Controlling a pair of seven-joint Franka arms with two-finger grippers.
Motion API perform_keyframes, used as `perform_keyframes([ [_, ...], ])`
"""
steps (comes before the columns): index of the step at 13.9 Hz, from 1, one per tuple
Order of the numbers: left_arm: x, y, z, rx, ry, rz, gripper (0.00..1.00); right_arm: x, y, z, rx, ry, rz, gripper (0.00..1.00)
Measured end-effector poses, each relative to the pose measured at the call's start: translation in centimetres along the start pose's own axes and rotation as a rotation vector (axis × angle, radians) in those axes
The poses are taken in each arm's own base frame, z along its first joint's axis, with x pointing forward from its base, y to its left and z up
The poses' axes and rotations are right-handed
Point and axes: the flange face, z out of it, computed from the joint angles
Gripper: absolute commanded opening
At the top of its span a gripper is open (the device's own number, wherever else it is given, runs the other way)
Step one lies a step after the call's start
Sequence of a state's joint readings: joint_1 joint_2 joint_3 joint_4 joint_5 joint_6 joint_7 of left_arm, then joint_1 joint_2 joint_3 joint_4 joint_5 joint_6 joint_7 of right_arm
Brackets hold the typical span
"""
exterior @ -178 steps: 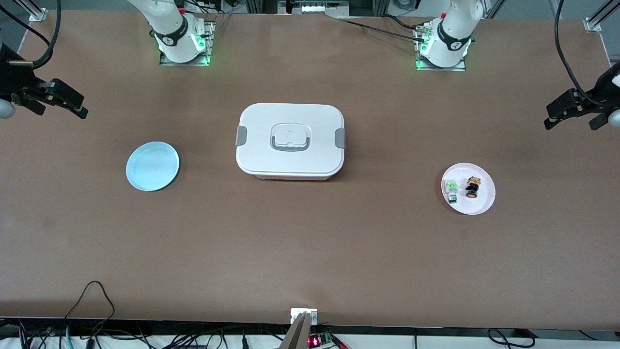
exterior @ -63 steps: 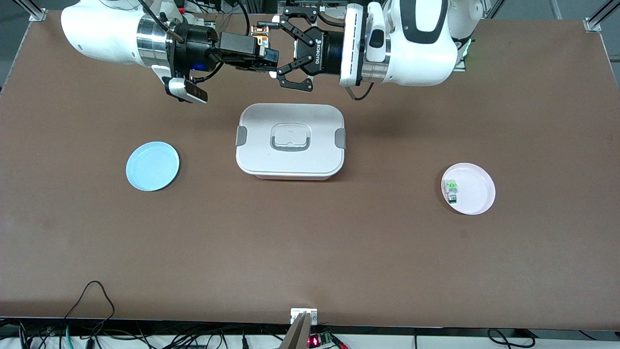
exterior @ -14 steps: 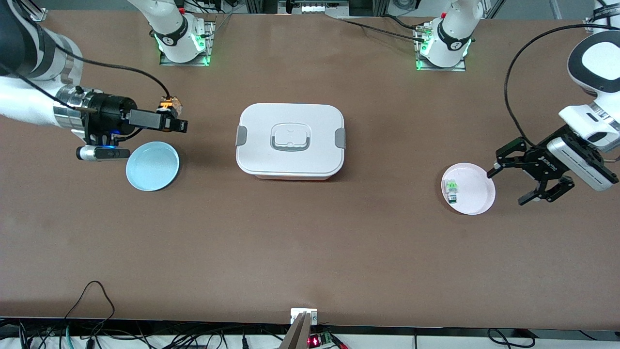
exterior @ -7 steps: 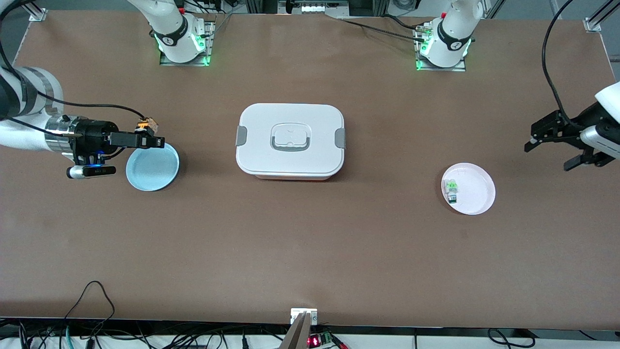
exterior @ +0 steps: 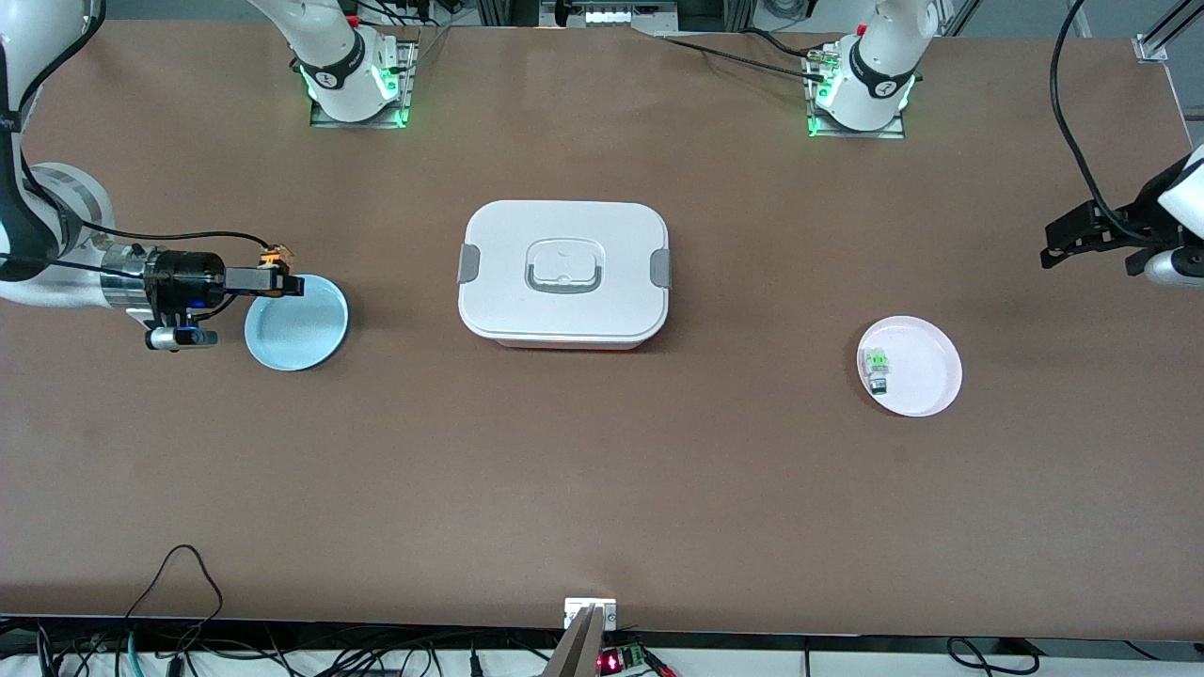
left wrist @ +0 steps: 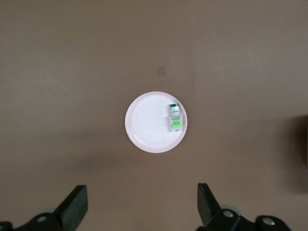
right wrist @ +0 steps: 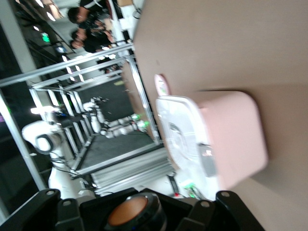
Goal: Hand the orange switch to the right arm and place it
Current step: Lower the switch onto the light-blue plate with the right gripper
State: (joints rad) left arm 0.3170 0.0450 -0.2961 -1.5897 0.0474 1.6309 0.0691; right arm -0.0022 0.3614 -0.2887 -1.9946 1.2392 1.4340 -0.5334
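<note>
I see the orange switch [exterior: 274, 254] clamped in the jaws of the right gripper [exterior: 279, 282], held up over the rim of the blue plate [exterior: 301, 329] at the right arm's end of the bench [exterior: 602, 489]; in the right wrist view the switch [right wrist: 129, 211] shows as a round orange face between the black fingers [right wrist: 45, 202]. The right arm [exterior: 56, 254] reaches in from the edge, level and high. The white lidded box [exterior: 563, 273] sits mid-bench, between the two plates. Toward the left arm's end lies the white plate [exterior: 926, 376], and on it the green-and-white part [exterior: 878, 369], close to the rim on the box's side. My left gripper [exterior: 1096, 235] hangs above the bench edge, well apart from that plate, jaws wide apart; its wrist view looks straight down on the plate [left wrist: 144, 125] with its fingertips [left wrist: 74, 204] spread.
</note>
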Motion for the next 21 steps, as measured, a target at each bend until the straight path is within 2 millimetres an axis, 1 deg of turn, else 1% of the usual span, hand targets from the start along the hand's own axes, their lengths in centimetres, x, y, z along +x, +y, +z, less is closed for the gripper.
perform_keyframes([
  [2,0.0,0.4,-0.7,0.018,0.007,-0.016,1.0,0.1,2.2,-0.7,-0.059,-0.004,-0.023,0.0],
  [6,0.0,0.1,-1.0,0.019,0.012,-0.023,1.0,1.2,8.8,-1.6,-0.141,0.007,-0.083,0.0],
  [7,0.0,0.1,-1.0,0.019,0.012,-0.022,1.0,1.4,9.8,-1.7,-0.173,0.003,-0.096,0.0],
  [8,0.0,0.2,-1.0,0.019,0.013,-0.021,1.0,1.7,10.3,-1.9,-0.207,-0.007,-0.11,0.0],
  [9,0.0,0.2,-1.0,0.019,0.013,-0.021,1.0,2.1,10.2,-2.2,-0.24,-0.021,-0.126,0.0],
  [13,0.0,0.3,-1.1,0.019,0.014,-0.02,1.0,4.1,8.2,-4.3,-0.445,-0.056,-0.244,0.0],
  [15,0.0,0.3,-1.1,0.019,0.015,-0.02,1.0,4.7,8.1,-4.5,-0.518,-0.066,-0.311,0.0],
  [17,0.0,0.3,-1.1,0.02,0.015,-0.02,1.0,5.3,8.3,-3.8,-0.573,-0.082,-0.37,0.0],
  [21,0.0,0.3,-1.1,0.02,0.015,-0.02,1.0,6.7,8.5,-1.2,-0.674,-0.128,-0.491,0.0],
])
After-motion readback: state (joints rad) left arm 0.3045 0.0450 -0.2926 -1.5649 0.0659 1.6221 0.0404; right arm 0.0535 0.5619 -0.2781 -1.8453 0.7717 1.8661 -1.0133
